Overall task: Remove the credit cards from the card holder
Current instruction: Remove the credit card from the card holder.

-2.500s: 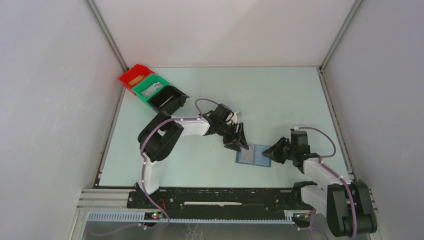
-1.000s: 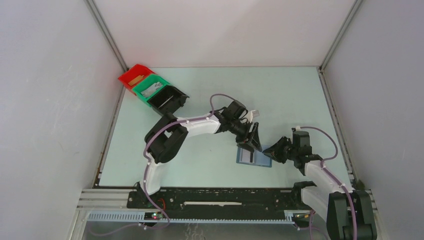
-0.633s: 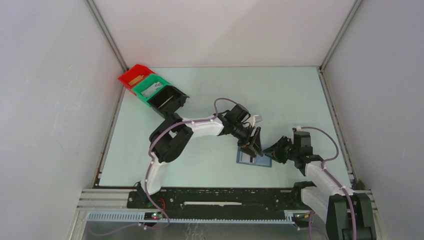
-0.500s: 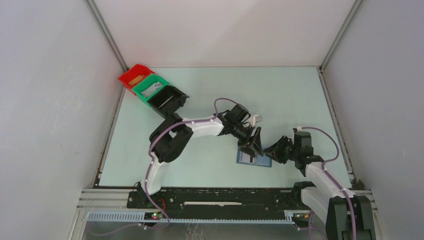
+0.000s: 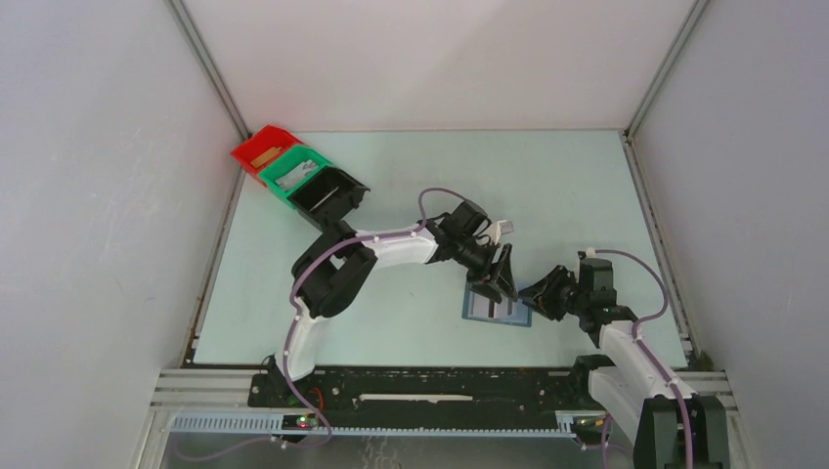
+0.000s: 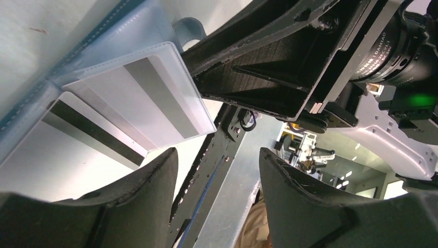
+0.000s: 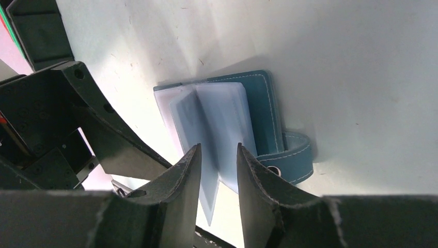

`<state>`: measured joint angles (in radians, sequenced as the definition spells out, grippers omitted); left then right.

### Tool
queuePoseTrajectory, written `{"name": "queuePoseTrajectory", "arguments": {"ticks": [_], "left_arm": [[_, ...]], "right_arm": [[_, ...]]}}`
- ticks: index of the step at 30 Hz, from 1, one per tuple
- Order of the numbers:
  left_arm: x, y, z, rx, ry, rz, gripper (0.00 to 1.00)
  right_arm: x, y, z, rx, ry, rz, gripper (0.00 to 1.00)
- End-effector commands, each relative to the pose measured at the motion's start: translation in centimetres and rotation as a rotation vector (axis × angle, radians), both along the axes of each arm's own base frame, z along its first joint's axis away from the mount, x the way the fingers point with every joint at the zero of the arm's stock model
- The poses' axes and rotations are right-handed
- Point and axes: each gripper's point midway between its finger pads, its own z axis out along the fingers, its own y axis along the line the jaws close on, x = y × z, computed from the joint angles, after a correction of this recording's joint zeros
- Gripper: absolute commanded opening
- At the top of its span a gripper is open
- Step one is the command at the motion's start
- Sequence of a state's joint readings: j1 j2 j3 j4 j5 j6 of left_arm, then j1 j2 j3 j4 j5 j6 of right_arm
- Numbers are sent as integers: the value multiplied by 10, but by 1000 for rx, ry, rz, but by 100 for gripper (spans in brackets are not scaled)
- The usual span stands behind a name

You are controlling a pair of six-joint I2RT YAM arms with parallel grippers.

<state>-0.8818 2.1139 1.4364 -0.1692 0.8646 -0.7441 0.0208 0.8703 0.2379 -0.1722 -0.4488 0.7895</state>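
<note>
The slate-blue card holder (image 5: pixel 492 311) lies spread open on the table, its tab (image 7: pixel 295 159) toward my right arm. Its clear sleeves (image 7: pixel 219 111) stand fanned like book pages. Pale credit cards with a grey stripe (image 6: pixel 150 95) and a dark stripe (image 6: pixel 77 135) sit inside the sleeves. My left gripper (image 5: pixel 501 283) (image 6: pixel 218 155) hovers open at the holder's far edge, nothing between its fingers. My right gripper (image 5: pixel 534 299) (image 7: pixel 218 147) is open at the holder's right edge, with a loose sleeve leaf lying in the gap.
Red (image 5: pixel 260 149), green (image 5: pixel 293 172) and black (image 5: pixel 328 194) bins stand in a row at the back left corner, with flat items in the red and green ones. White walls close in the table on three sides.
My left gripper has moved right and up, above the holder's far edge. My right gripper's jaws have widened, and the sleeves have spread.
</note>
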Motion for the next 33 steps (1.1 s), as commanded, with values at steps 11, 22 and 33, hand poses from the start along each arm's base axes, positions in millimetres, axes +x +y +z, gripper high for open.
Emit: {"name": "queuePoseTrajectory", "arguments": {"ticks": [11, 22, 33], "left_arm": [[23, 5, 4, 22, -35, 92, 63], [19, 3, 8, 2, -12, 68, 63], [15, -1, -17, 30, 40, 58, 63]], "right_arm": [[-1, -15, 6, -66, -33, -58, 38], [9, -39, 23, -115, -87, -109, 38], [12, 10, 20, 0, -74, 87, 38]]}}
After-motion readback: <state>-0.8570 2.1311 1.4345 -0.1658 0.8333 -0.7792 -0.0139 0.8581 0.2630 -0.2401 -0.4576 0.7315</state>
